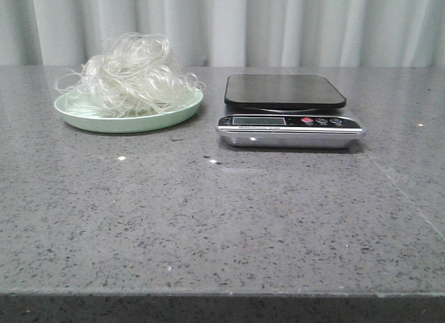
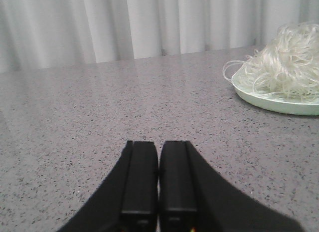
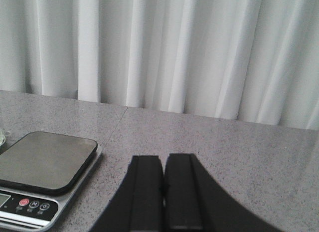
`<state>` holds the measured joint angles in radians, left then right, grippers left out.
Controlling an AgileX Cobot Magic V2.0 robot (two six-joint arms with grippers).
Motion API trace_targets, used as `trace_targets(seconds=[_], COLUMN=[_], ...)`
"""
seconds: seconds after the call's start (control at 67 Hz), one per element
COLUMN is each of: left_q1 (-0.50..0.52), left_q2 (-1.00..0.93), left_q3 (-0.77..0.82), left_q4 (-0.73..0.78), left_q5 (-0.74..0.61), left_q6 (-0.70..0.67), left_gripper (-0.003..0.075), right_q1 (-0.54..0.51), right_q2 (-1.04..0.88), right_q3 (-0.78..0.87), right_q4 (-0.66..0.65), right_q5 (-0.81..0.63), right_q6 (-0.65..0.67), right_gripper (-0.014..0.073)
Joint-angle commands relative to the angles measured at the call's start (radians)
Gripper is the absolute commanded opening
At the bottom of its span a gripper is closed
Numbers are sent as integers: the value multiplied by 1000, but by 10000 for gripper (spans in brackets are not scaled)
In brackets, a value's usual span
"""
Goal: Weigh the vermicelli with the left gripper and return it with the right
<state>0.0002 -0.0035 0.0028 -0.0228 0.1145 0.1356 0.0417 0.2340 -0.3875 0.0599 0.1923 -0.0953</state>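
Clearly nothing is started: the vermicelli [image 1: 132, 74] sits heaped on its green plate [image 1: 104, 120] toward the worktop's [image 1: 222, 226] far left edge, beside the scale [image 1: 288, 111]. Left end effector [image 2: 158, 179] and right end effector [image 3: 163, 184] are both closed, empty.

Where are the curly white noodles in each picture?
Front view: the noodles sit piled on the green plate, far left of the table, left of the scale.
Left wrist view: the noodles are at the right edge, on the same plate.
Right wrist view: not in it; only the scale shows.
Shared landmark: the white curtain behind the table.
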Motion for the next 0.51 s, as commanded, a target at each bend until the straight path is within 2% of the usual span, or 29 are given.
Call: trace_targets(seconds=[0.0,0.493], left_q1=[1,1], left_q2=[-19,-19], left_q3=[7,7], left_q4=[-9,-9], left_q5=[-87,-87], left_q6=[-1,-1], left_gripper=[136,136], right_q1=[-4,-4], right_q2=[10,-197], right_q3=[-4,306], right_q4=[-7,0], right_q5=[-47,-36], right_q6=[-10,28], right_gripper=[150,150])
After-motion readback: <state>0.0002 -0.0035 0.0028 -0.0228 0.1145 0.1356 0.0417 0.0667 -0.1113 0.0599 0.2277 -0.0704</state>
